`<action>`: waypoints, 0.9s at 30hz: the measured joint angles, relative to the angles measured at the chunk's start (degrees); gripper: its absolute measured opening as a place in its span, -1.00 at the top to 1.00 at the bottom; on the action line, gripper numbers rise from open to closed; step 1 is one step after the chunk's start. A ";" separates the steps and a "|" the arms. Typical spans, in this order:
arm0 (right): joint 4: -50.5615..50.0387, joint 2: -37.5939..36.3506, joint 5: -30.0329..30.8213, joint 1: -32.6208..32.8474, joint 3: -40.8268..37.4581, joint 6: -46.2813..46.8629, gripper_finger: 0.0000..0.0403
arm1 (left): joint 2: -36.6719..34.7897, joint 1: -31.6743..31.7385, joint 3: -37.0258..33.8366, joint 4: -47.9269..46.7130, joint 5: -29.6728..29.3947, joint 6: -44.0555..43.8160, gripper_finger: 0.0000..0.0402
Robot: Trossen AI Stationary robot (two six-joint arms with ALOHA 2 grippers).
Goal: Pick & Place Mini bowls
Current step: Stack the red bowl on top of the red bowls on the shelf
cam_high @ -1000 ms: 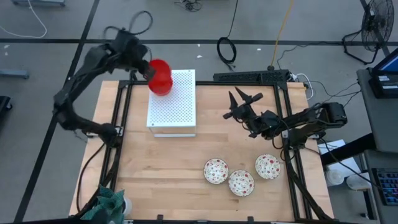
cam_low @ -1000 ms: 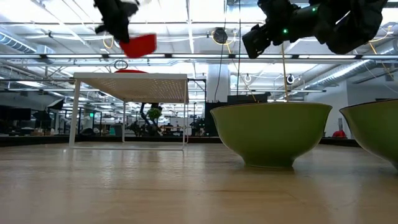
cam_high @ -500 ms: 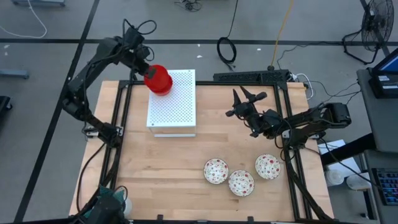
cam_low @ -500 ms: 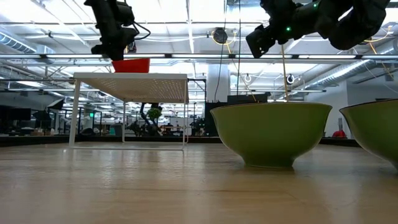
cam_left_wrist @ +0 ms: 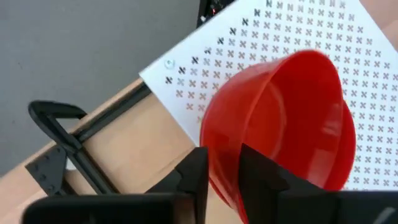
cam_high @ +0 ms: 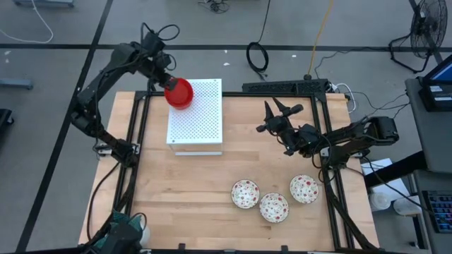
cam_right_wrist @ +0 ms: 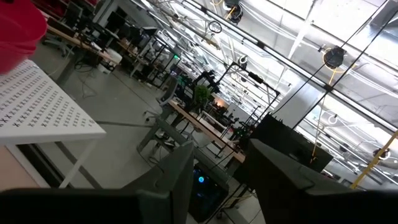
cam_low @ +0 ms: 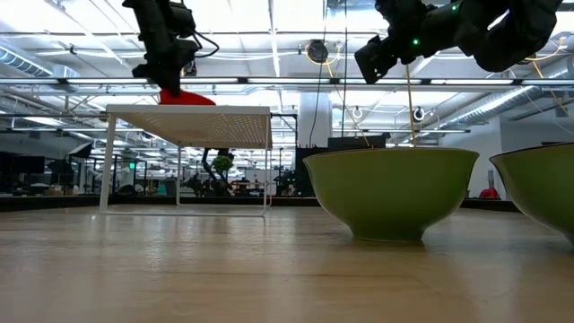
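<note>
A: What changed since a moment ago?

B: The left pincer (cam_high: 168, 79) has lowered and levelled the red bowl (cam_high: 179, 92); it now sits nested in the other red bowl at the far left corner of the white board (cam_high: 196, 120), with the fingers opening around its rim.

A: And nearest the front edge?

B: Three white bowls with red speckled patterns sit on the table (cam_high: 176, 190): left one (cam_high: 245, 194), middle one (cam_high: 274, 207), right one (cam_high: 304, 189), close together in a shallow arc.

A: Farther back?

B: The right pincer (cam_high: 277, 115) hovers above the table, right of the board, fingers apart and holding nothing. In the left wrist view the fingers (cam_left_wrist: 193, 177) stand apart on either side of the bowl's wall
</note>
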 joint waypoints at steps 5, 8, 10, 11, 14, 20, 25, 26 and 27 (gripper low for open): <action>0.00 0.02 0.01 0.00 0.00 0.00 0.31 | -0.78 -0.40 0.00 2.91 -0.06 3.24 0.44; 0.00 0.02 0.01 0.00 -0.02 0.00 0.31 | -2.40 -0.34 0.00 5.78 -0.53 6.41 0.35; 0.00 0.02 0.01 0.00 -0.02 0.00 0.31 | -3.87 -0.31 0.00 7.14 -0.72 7.38 0.31; 0.00 0.02 0.01 0.00 -0.02 0.00 0.31 | -4.72 -0.32 0.00 8.11 -0.72 7.23 0.30; -0.23 0.02 0.01 0.00 -0.04 0.00 0.31 | -6.55 -0.17 0.02 9.70 -1.66 4.10 0.30; -2.19 0.02 0.01 0.00 -0.04 0.00 0.31 | -7.13 -0.45 -0.03 10.79 3.45 8.69 0.48; -2.16 0.04 0.17 0.02 -0.04 -0.12 0.31 | -10.74 -1.27 -2.70 19.05 19.74 21.53 0.94; -2.13 0.04 0.46 0.02 -0.04 -0.25 0.31 | -11.86 -1.01 -4.30 20.72 23.13 22.65 0.94; -2.10 0.04 1.22 0.02 -0.04 -0.48 0.31 | -12.99 -0.60 -6.30 22.13 25.67 23.68 0.93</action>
